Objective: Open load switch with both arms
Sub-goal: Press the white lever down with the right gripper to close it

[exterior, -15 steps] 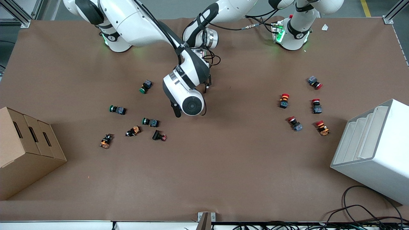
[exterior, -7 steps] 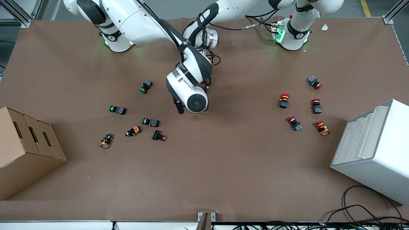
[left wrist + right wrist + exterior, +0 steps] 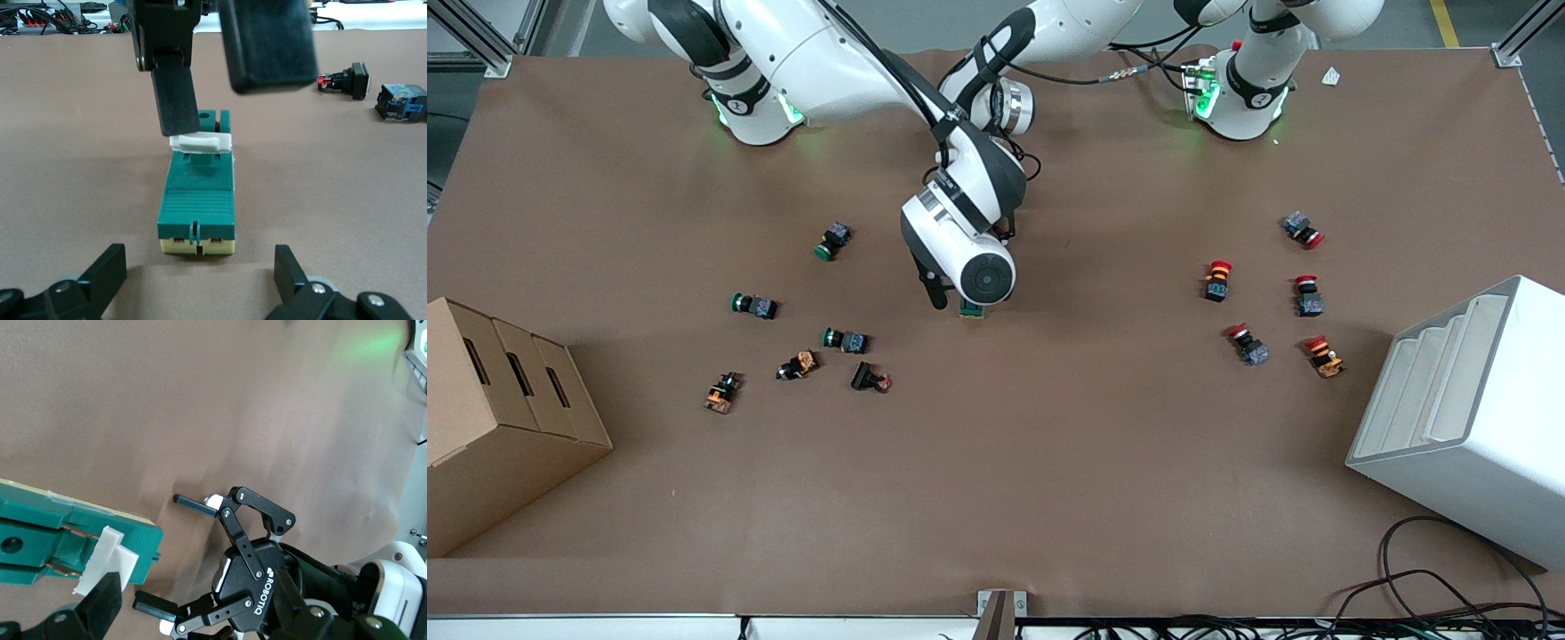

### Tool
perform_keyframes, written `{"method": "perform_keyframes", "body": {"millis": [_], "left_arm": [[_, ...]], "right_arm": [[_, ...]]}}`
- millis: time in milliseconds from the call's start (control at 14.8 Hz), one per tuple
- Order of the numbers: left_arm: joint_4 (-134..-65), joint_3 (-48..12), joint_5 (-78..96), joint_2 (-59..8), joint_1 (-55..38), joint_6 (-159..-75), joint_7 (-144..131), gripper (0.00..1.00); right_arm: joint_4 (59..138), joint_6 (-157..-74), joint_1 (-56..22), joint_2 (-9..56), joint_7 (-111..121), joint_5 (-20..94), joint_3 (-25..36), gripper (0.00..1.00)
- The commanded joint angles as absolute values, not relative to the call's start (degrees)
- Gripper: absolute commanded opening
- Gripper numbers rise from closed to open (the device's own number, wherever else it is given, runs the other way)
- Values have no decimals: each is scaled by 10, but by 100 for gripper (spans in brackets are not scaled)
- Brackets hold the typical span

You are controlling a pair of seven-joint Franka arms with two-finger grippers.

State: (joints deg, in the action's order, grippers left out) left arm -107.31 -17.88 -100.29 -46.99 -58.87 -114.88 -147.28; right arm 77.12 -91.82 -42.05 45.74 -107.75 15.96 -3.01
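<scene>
Right gripper (image 3: 207, 80) fingers hover near the load switch (image 3: 197, 207) lever.

Stretched the white, black-banded right arm (image 3: 818, 53) out from its green-lit base toward the middle between both bases, wrist (image 3: 969, 267) bent steeply down, with the black two-finger right gripper (image 3: 223, 100) pointing downward, fingers (image 3: 175, 100) parted, one nearer the left wrist camera than the other. Folded the white, black-banded left arm (image 3: 1049, 27) low and short from its own base, forearm tucked under the right arm's elbow. Held the black claw left gripper (image 3: 157, 553) low and level facing the right gripper, fingers (image 3: 193, 503) spread wide.
</scene>
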Motion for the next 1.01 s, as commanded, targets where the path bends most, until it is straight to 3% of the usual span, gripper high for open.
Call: {"method": "perform_keyframes", "body": {"millis": [0,472,944], "left_arm": [[-1072,-180,-1002,-494,-594,-1155,-1475,99],[-1072,-180,-1002,-492,-594,-1155,-1474,99],[-1073,-182,-1002,-486,-595,-1155,-1472,99]], "right_arm": [[783,-924,-426,455,-1084,164,-29,100],[802,-946,-430,455,-1083,163,-29,100],[772,-910,-382,421,-958,130,-14,100]]}}
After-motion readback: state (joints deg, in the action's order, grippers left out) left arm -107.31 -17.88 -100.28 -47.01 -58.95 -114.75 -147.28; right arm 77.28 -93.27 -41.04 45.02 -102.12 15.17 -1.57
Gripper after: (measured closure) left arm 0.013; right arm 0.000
